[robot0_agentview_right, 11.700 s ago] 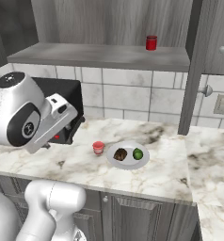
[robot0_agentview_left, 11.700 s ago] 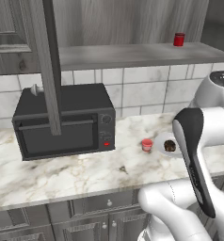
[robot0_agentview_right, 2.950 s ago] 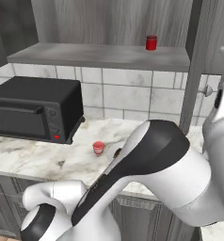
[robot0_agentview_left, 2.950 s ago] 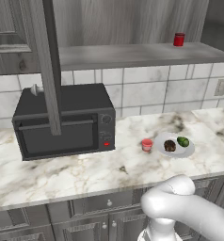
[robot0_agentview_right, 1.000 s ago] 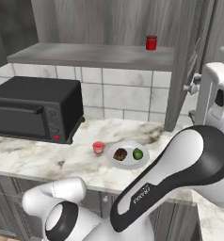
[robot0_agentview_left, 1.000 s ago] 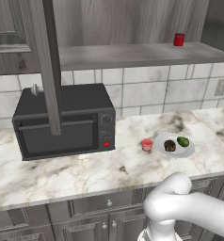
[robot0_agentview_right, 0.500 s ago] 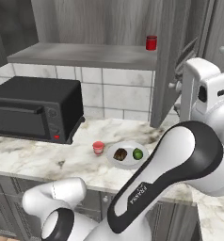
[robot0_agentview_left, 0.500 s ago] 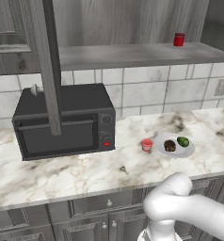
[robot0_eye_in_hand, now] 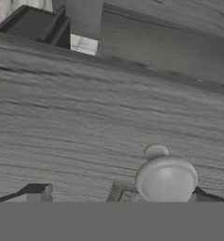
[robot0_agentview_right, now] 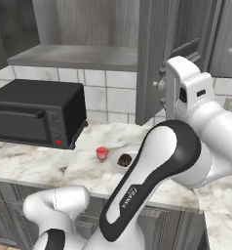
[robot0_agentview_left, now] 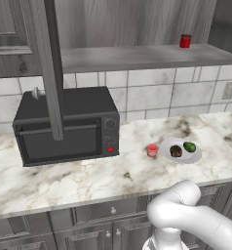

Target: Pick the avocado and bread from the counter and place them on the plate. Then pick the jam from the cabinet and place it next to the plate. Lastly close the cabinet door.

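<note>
The white plate sits on the marble counter with the brown bread and the green avocado on it. The pink jam stands just left of the plate. In the right base view my gripper is up against the grey cabinet door, which stands partly swung in front of the shelf. In the hand view the door's wood grain and its round knob are very close. My gripper is open, with the knob near its right fingertip.
A black microwave stands on the left of the counter. A darker red jar is on the cabinet shelf. Another open door hangs edge-on above the microwave. My arm covers part of the plate.
In the right base view the cabinet door has swung leftward across the shelf with my hand against it, and it now hides the darker red jar there. The counter items have not moved.
</note>
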